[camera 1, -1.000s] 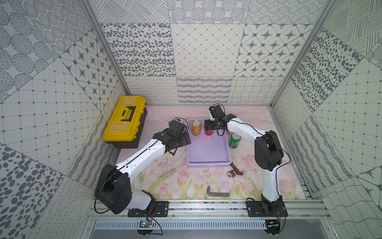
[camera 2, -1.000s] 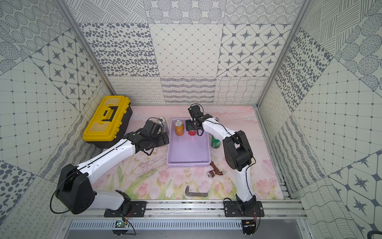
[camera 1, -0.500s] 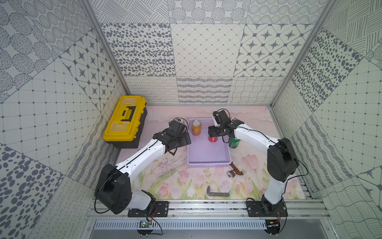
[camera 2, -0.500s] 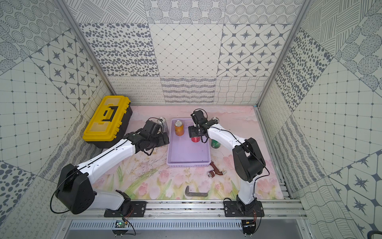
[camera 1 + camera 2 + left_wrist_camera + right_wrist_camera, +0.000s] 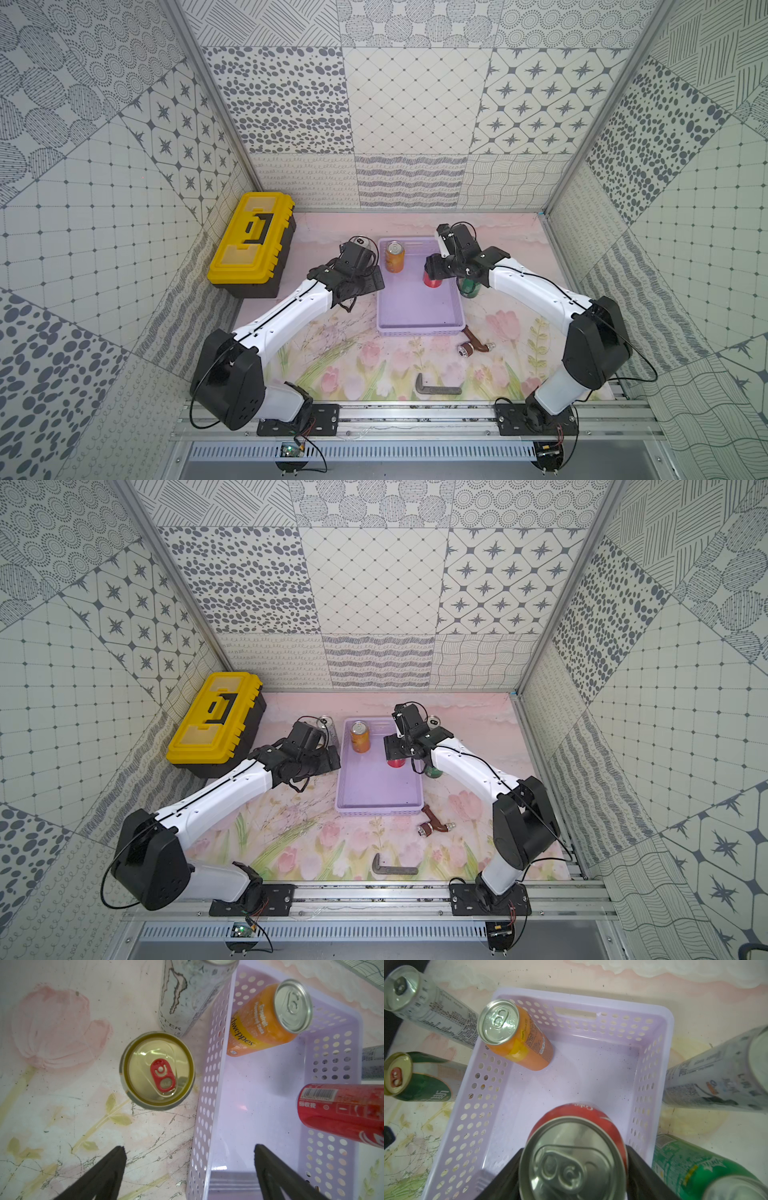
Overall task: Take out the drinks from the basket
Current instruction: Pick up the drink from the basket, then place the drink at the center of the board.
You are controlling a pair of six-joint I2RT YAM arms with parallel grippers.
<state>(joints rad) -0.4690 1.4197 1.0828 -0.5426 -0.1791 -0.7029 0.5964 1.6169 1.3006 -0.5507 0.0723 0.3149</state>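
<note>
Drinks sit on both sides of the basket (image 5: 419, 320), and two are inside its outline. Starting at the left of the top views, we see a yellow-and-black toolbox (image 5: 251, 243) against the wall, well apart from the rest. Next comes a slim silver can (image 5: 360, 242), upright on the floral mat (image 5: 353, 365) just beside the basket's upper left corner. The left wrist view shows the dark green gold-topped can (image 5: 158, 1070) upright near it, also outside the left wall. The left gripper (image 5: 189, 1148) hangs above that wall with its fingers spread wide, holding nothing. In the basket's upper left corner the orange can (image 5: 394, 257) stands upright. Toward the right wall, the right gripper (image 5: 574, 1153) has its fingers clamped on the red can (image 5: 432, 279) (whether its base touches the basket floor we cannot tell). Just outside the right wall stands the bright green can (image 5: 469, 287), and in a top view we spot a second silver can (image 5: 434, 720) beyond it.
</note>
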